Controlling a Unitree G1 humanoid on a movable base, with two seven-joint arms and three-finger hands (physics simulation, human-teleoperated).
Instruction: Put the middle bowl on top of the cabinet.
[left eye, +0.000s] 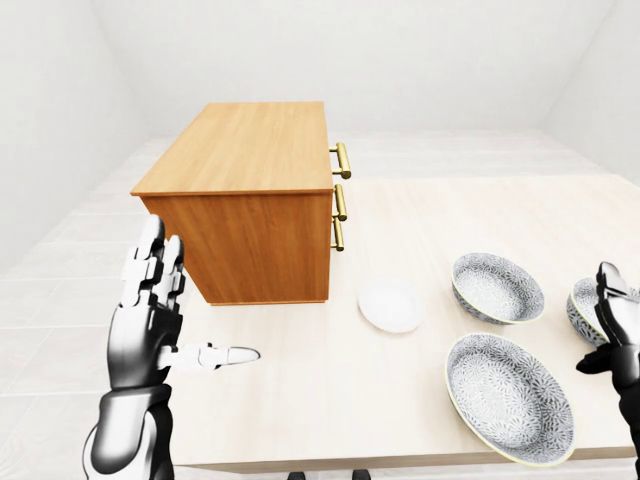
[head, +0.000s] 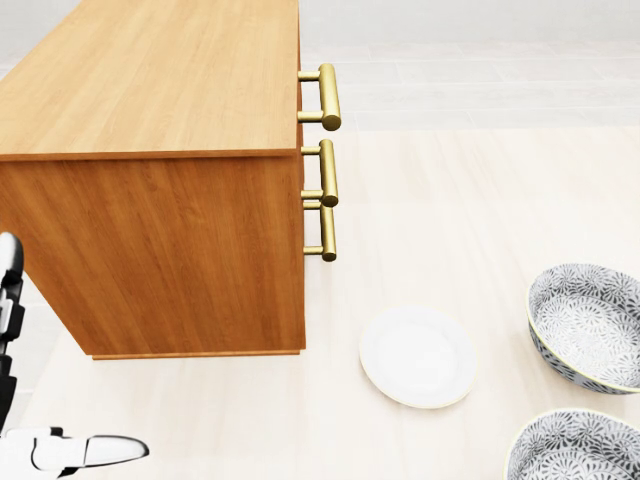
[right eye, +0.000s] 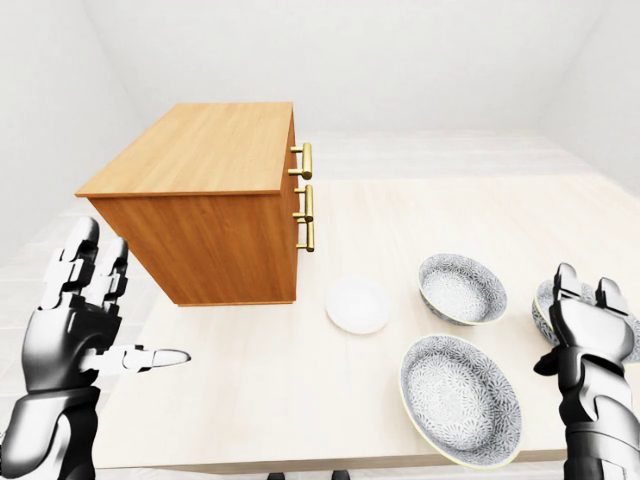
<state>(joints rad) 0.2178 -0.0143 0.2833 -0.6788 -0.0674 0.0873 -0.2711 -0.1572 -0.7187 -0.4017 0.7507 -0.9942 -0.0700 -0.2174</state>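
Three patterned grey-and-white bowls sit on the table. One bowl (left eye: 497, 287) lies right of the plate, a larger bowl (left eye: 510, 396) lies nearer the view's bottom, and a third bowl (right eye: 545, 305) at the right edge is partly hidden behind my right hand (right eye: 588, 325). The wooden cabinet (left eye: 250, 200) stands at the left, its flat top (left eye: 245, 145) bare. My left hand (left eye: 175, 300) is raised at the lower left, fingers spread upright and thumb pointing right, holding nothing. My right hand is open too, beside the third bowl.
A white plate (left eye: 391, 305) lies between the cabinet and the bowls. Three brass handles (head: 328, 97) stick out of the cabinet's right face. The table's near edge (left eye: 380, 462) runs along the bottom of the left-eye view.
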